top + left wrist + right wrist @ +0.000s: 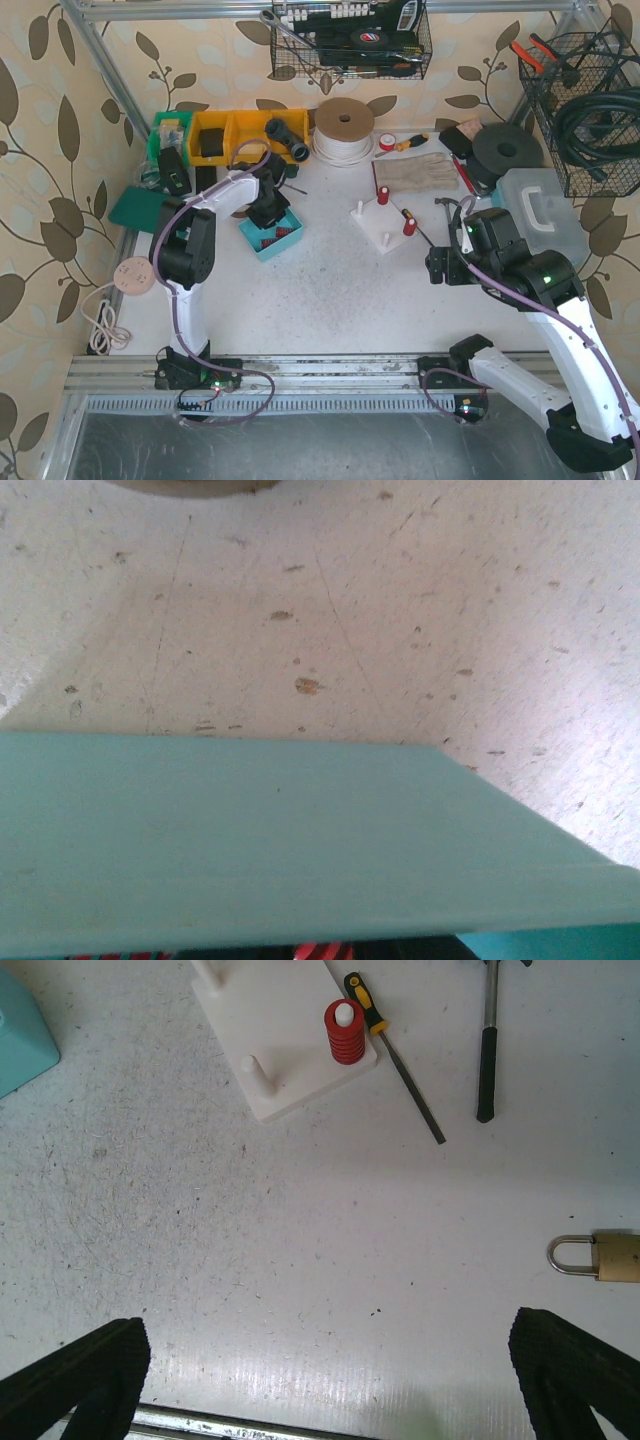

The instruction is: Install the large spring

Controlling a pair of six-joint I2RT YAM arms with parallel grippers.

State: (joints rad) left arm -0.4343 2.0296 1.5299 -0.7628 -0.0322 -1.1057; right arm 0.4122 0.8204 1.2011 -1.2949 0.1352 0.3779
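A white peg board (pixel 378 225) lies mid-table with two red springs standing on its pegs, one at the back (pixel 383 195) and one at the right (pixel 410 225). In the right wrist view the board (pixel 280 1060) shows one red spring (pixel 344 1032) on a peg and a bare peg (pixel 258 1072). A teal bin (pixel 290 240) holds red parts. My left gripper (pixel 266 212) is down inside it. The left wrist view shows only bare table, the bin wall (pixel 280 840) and a sliver of red spring (pixel 325 950), and its jaws are hidden. My right gripper (pixel 330 1385) is wide open and empty over bare table.
A yellow-handled screwdriver (pixel 395 1055), a dark-handled tool (pixel 486 1060) and a brass padlock (pixel 605 1257) lie right of the board. Yellow bins (pixel 225 135), a cord roll (pixel 343 130) and a grey case (pixel 540 205) stand at the back and right.
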